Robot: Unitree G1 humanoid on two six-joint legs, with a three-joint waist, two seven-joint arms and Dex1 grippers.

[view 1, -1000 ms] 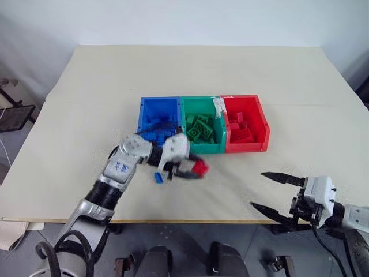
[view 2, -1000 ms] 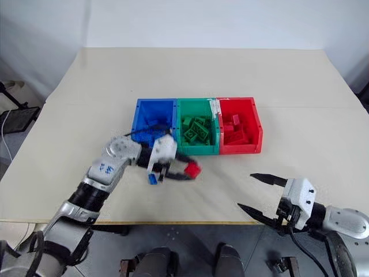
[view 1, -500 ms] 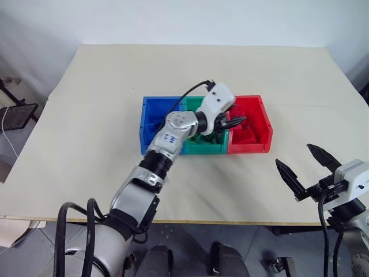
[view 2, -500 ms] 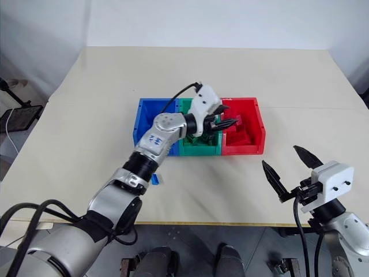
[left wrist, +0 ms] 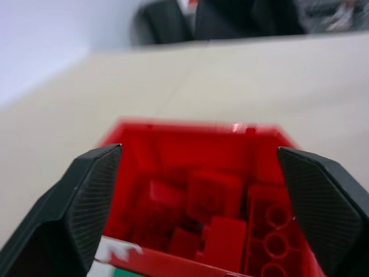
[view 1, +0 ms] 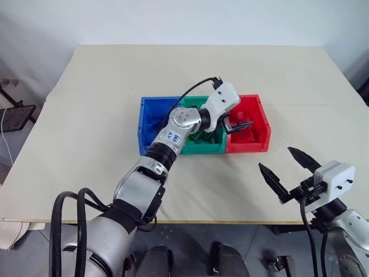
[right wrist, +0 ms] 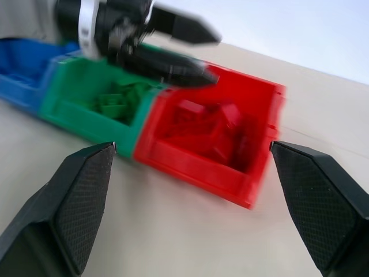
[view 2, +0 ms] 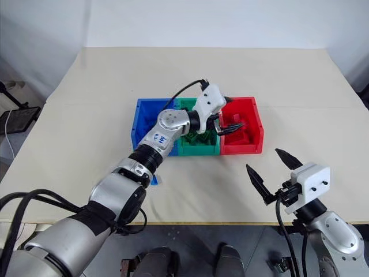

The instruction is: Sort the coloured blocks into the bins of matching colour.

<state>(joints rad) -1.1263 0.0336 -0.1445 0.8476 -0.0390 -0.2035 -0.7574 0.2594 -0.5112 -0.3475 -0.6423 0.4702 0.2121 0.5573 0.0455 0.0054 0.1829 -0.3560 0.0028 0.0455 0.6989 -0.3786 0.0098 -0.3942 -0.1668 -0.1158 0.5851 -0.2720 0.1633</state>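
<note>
Left pincer (view 1: 241,123) hangs spread and empty over the red bin (view 1: 262,138); right pincer (view 1: 286,167) spread above the tabletop (view 1: 86,115).

The two head views look forward and down from above the near edge of the table (view 1: 86,115) — both take in its whole top, the bins (view 1: 203,124) at the middle, and both arms. The left wrist view sits close above the red bin (left wrist: 190,150), facing the right edge. The right wrist view looks from low near the near right corner across at the bins — sharing the red bin with the left wrist view.
</note>
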